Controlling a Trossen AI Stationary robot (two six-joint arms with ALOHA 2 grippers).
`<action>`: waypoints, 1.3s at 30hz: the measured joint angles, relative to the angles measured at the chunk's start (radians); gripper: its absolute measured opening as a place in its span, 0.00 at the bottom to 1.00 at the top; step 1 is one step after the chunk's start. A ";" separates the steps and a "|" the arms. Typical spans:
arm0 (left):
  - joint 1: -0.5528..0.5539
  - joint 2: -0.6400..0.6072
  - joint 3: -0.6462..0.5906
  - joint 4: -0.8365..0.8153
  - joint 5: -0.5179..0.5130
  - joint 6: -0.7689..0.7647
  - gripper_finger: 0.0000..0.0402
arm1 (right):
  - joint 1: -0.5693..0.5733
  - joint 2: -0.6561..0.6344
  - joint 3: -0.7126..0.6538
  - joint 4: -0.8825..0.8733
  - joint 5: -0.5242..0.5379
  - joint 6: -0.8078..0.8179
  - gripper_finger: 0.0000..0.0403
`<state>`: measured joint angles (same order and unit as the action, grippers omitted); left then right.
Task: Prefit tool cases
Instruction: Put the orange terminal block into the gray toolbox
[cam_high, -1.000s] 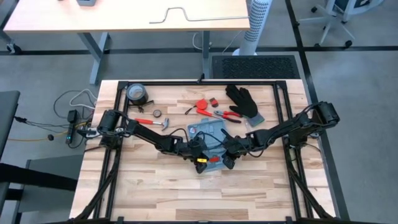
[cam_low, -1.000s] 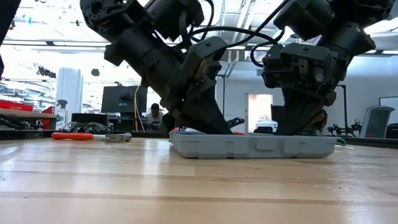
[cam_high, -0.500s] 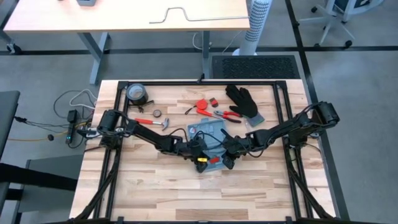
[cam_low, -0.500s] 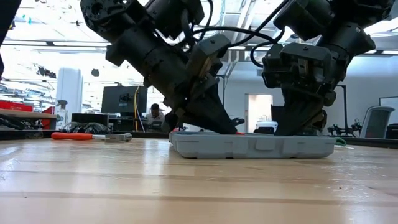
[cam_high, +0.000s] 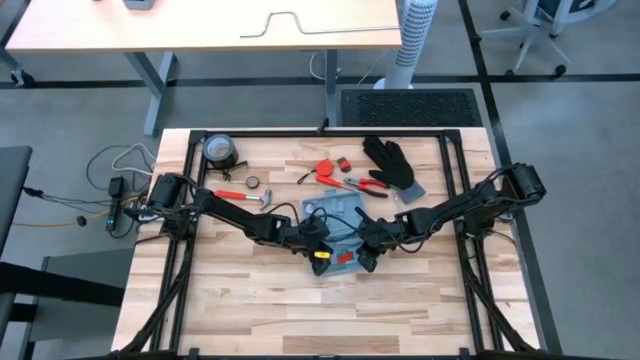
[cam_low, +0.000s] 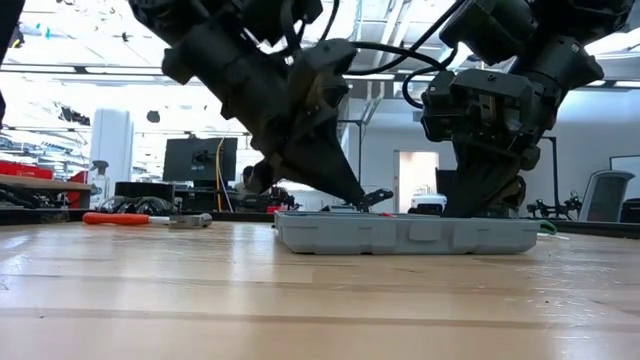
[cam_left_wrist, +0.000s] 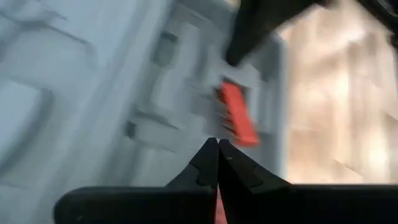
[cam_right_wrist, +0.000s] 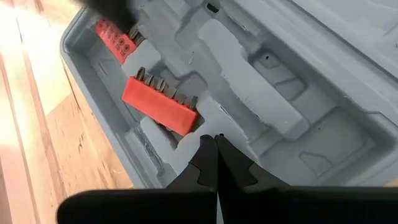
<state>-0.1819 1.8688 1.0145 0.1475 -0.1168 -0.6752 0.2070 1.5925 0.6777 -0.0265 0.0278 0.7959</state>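
The light-blue tool case (cam_high: 338, 215) lies open and flat on the table's middle (cam_low: 410, 234). Its moulded slots show in the right wrist view (cam_right_wrist: 280, 112). One red bit holder (cam_right_wrist: 159, 99) sits in a slot, and a second (cam_right_wrist: 114, 33) lies near the case's corner. My left gripper (cam_high: 320, 252) is shut, its tips (cam_left_wrist: 217, 146) slanting down just over the case's near left part (cam_low: 360, 200). My right gripper (cam_high: 365, 250) is shut too, pointing down into the case (cam_low: 490, 205) beside the first red holder. My left gripper hangs close over the case's inside, and I cannot tell whether its tips touch the case or the second red holder. My right gripper has its shut tips (cam_right_wrist: 216, 142) down on the case's moulded inside (cam_right_wrist: 245, 134), coming from above. The case's near wall hides the contact in the low view.
At the far left are a hammer (cam_high: 248, 197), a roll of tape (cam_high: 218, 150) and a small round thing (cam_high: 253, 183). Red-handled tools (cam_high: 335, 170) and a black glove (cam_high: 390, 162) lie beyond the case. Bare wood lies along the near edge.
My left gripper has risen a little off the case's near left part. It has tipped flatter, with its tips drawn back a little from the case's middle. The case and my right gripper have kept still.
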 joint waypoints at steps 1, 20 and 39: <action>-0.008 0.000 0.000 0.004 0.012 -0.006 0.00 | 0.000 0.000 0.000 0.001 -0.001 0.000 0.00; -0.064 0.052 -0.001 0.104 0.006 -0.083 0.00 | -0.012 0.000 -0.001 0.005 -0.004 0.005 0.00; -0.061 0.126 0.052 0.079 -0.053 -0.085 0.00 | 0.002 0.001 -0.002 0.032 0.003 0.043 0.00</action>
<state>-0.2428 1.9945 1.0668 0.2269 -0.1699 -0.7601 0.2087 1.5932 0.6758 0.0053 0.0310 0.8394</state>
